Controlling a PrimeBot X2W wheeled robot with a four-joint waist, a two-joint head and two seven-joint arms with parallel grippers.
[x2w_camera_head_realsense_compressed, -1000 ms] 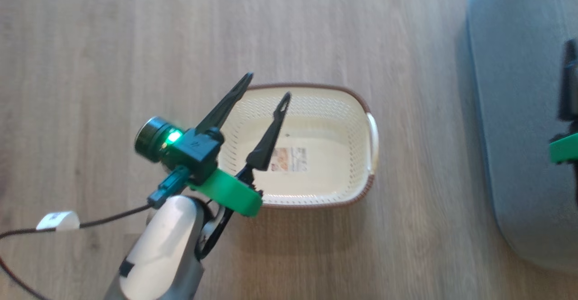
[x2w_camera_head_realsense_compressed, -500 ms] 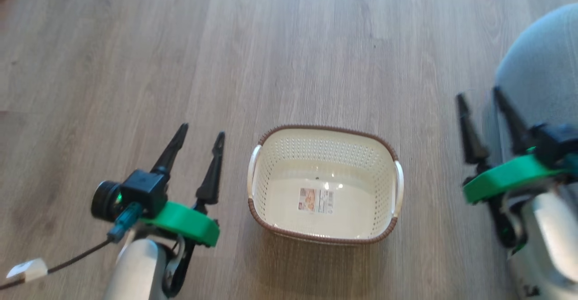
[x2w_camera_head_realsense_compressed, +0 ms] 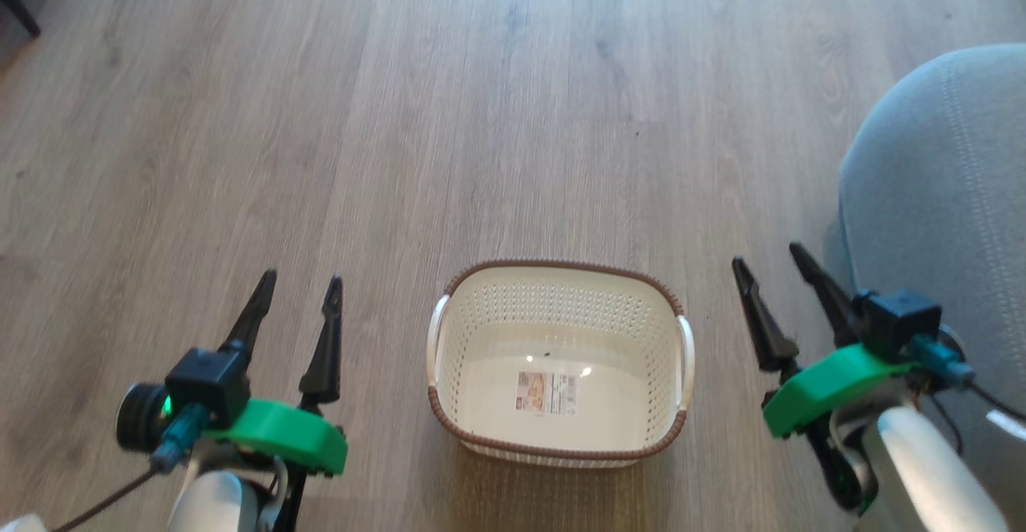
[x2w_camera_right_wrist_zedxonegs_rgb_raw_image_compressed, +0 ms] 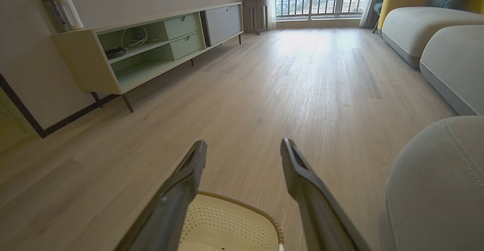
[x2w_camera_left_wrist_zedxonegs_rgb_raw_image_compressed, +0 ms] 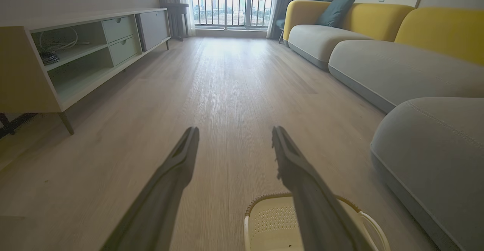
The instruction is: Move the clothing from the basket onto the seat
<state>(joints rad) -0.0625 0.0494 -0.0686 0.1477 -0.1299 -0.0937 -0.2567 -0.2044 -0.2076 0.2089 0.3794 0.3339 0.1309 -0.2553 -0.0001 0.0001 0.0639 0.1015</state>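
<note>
The basket (x2w_camera_head_realsense_compressed: 561, 312) stands upright on the wooden floor (x2w_camera_head_realsense_compressed: 481, 115), low in the middle of the head view, between the two arms. Its brown rim faces up, a pale handle shows on each short side, and its cream bottom carries a paper label (x2w_camera_head_realsense_compressed: 547, 392). A small dark speck (x2w_camera_head_realsense_compressed: 548, 352) lies just above the label, too small to tell what it is. The left gripper (x2w_camera_head_realsense_compressed: 302, 277) hangs to the basket's left, apart from it, its two dark fingers spread with a clear gap and nothing between them. The right gripper (x2w_camera_head_realsense_compressed: 765, 255) hangs to the basket's right in the same way, fingers parted and holding nothing, between the basket and the seat (x2w_camera_head_realsense_compressed: 938, 195). The seat's rounded grey end with its pale double seam rises at the right edge of the head view, near the basket but not touching it. In the left wrist view the left gripper (x2w_camera_left_wrist_zedxonegs_rgb_raw_image_compressed: 235, 130) points along the floor with its fingers wide apart; the basket (x2w_camera_left_wrist_zedxonegs_rgb_raw_image_compressed: 264, 220) sits low beneath the right-hand finger, the seat (x2w_camera_left_wrist_zedxonegs_rgb_raw_image_compressed: 435, 149) is at the right, and a low cabinet (x2w_camera_left_wrist_zedxonegs_rgb_raw_image_compressed: 75, 54) stands at the left. In the right wrist view the right gripper (x2w_camera_right_wrist_zedxonegs_rgb_raw_image_compressed: 243, 143) is likewise spread above the basket (x2w_camera_right_wrist_zedxonegs_rgb_raw_image_compressed: 227, 220), with the seat (x2w_camera_right_wrist_zedxonegs_rgb_raw_image_compressed: 435, 186) just to the right.
</note>
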